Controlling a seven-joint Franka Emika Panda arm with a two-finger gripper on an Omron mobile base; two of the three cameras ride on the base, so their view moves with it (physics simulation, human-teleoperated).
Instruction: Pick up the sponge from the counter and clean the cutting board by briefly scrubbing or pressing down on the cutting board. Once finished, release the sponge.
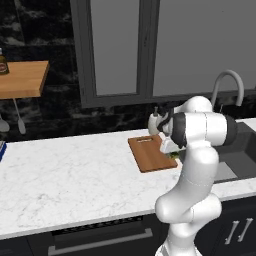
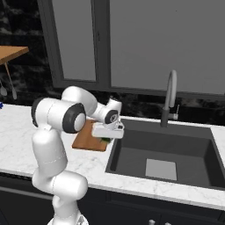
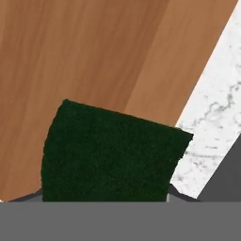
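The reddish-brown cutting board (image 1: 149, 154) lies on the white marble counter (image 1: 70, 175), its slot handle at the far end. My gripper (image 1: 172, 153) hangs low over the board's right near corner, beside the sink, shut on the sponge (image 1: 174, 156). From the right base view the gripper (image 2: 107, 135) holds the sponge (image 2: 105, 139) just over the board (image 2: 88, 139). In the hand view the sponge's dark green scrub layer (image 3: 110, 155) covers the fingertips, with the board (image 3: 94, 52) close behind it and the counter (image 3: 212, 113) at right. Whether the sponge touches the board I cannot tell.
A dark sink (image 2: 171, 154) with a curved faucet (image 2: 169, 99) lies right of the board. A wooden wall shelf (image 1: 22, 77) with a jar hangs far left, utensils below it. Windows stand behind the counter.
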